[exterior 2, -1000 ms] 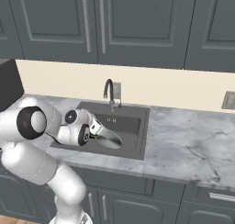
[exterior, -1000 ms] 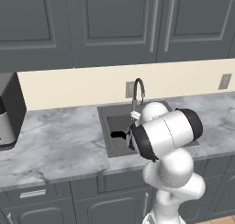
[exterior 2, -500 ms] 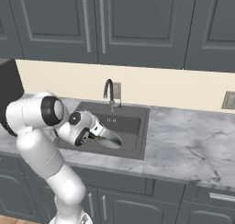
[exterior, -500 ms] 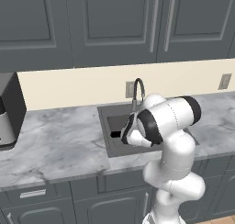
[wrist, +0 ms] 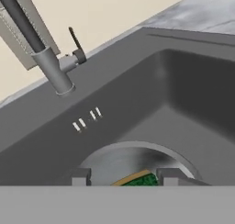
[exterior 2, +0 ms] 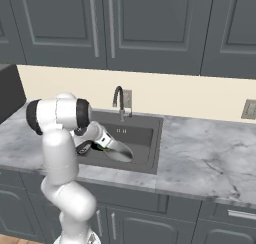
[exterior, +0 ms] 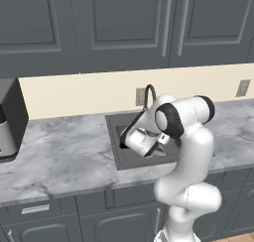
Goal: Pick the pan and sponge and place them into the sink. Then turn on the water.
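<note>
The dark grey sink (exterior 2: 141, 133) holds the round silver pan (exterior 2: 121, 152), whose black handle (exterior 2: 82, 148) points to the left. My gripper (exterior 2: 102, 144) is low inside the basin, just above the pan's left part. In the hand view the gripper (wrist: 125, 176) is open around the green-and-yellow sponge (wrist: 137, 178), which lies tilted in the pan (wrist: 119, 158). The sink's back wall (wrist: 183, 94) rises beyond, with the faucet (wrist: 51, 68) at the upper left. No water runs from the faucet (exterior 2: 119, 95).
Marble counter (exterior: 59, 156) runs on both sides of the sink (exterior: 124, 159). A dark appliance (exterior: 7, 119) stands at the far left. A wall outlet (exterior 2: 248, 109) is at the right, and grey cabinets hang above. The faucet (exterior: 149, 92) curves close behind the arm.
The arm's elbow has swung up and back over the counter. The gripper has stayed low in the sink over the pan, still at the sponge.
</note>
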Motion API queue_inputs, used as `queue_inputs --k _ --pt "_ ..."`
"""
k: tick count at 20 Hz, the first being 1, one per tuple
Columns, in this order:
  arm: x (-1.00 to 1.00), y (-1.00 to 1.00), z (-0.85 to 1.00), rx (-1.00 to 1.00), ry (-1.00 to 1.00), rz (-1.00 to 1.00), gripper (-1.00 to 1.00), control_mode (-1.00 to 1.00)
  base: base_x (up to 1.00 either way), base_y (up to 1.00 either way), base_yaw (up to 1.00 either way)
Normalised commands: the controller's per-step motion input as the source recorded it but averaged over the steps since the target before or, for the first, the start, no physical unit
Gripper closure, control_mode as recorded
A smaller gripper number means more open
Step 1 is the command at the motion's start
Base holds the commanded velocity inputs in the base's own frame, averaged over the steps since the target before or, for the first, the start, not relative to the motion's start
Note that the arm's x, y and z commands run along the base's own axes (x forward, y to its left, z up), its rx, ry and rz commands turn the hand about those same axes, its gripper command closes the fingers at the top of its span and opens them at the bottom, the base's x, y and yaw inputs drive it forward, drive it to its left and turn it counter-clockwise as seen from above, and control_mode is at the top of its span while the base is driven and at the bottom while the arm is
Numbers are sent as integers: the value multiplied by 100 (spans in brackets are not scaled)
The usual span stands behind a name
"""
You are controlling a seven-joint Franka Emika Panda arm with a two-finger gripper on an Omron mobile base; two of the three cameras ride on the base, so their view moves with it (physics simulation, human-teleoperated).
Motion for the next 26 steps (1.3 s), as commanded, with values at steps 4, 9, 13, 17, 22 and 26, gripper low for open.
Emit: queue_inputs --k 4,9,13,17,22,26 --pt "16 -2 -32 0 -3 0 100 -100 0 0 0" --pt "13 -12 -40 0 -2 1 100 -100 0 0 0" --pt "9 -17 -41 0 -2 0 100 -100 0 0 0" --pt "12 -12 -36 0 -1 0 100 -100 0 0 0" --pt "14 -14 -33 0 0 0 100 -100 0 0 0" --pt "15 -14 -30 0 0 0 100 -100 0 0 0"
